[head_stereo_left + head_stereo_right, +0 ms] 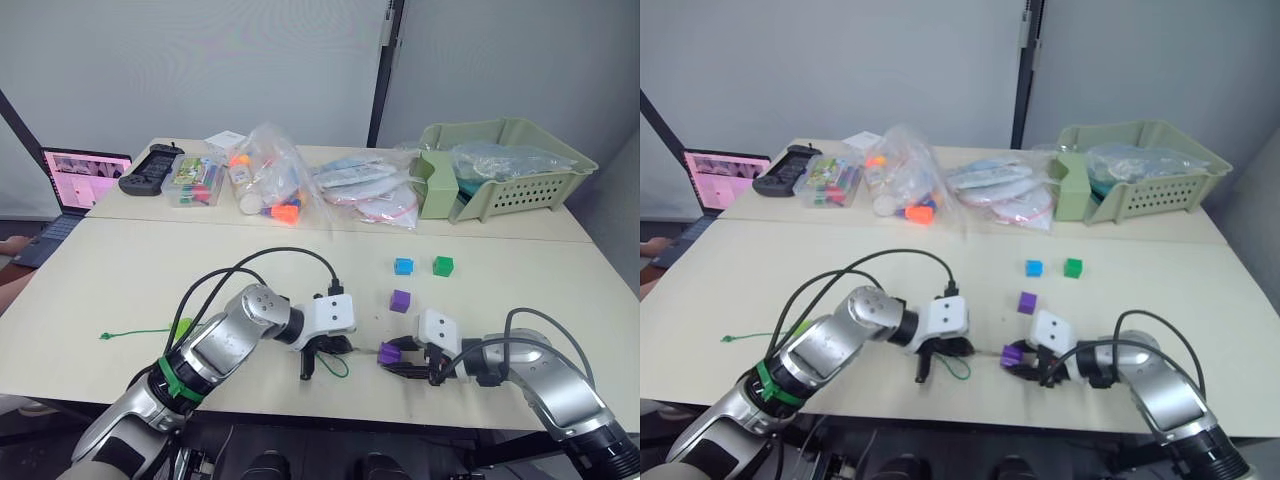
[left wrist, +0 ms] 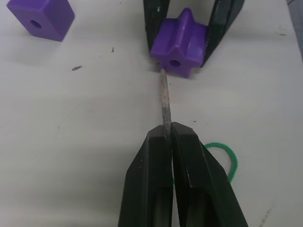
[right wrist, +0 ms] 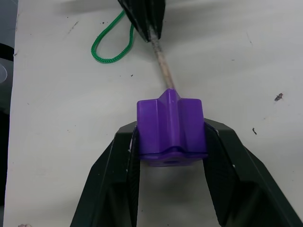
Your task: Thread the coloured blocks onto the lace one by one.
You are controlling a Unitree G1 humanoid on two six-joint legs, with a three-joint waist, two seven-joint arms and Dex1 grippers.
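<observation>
So far lime-green block threaded: left gripper (image 2: 166, 135) pinches lace (image 2: 164, 101) tip at hole of purple block (image 2: 180, 42) clamped by right gripper (image 3: 171, 142); purple (image 1: 400, 300), blue (image 1: 403, 266), green (image 1: 443, 265) blocks wait.

The two grippers nearly meet at the worktop's (image 1: 120, 270) near edge, leaving only a narrow gap. Behind them, towards mid-worktop, stand the second purple block (image 1: 400, 300), blue block (image 1: 403, 266) and dark green block (image 1: 443, 265). Plastic bags (image 1: 300, 185) and a green basket (image 1: 500, 170) crowd the far edge.
</observation>
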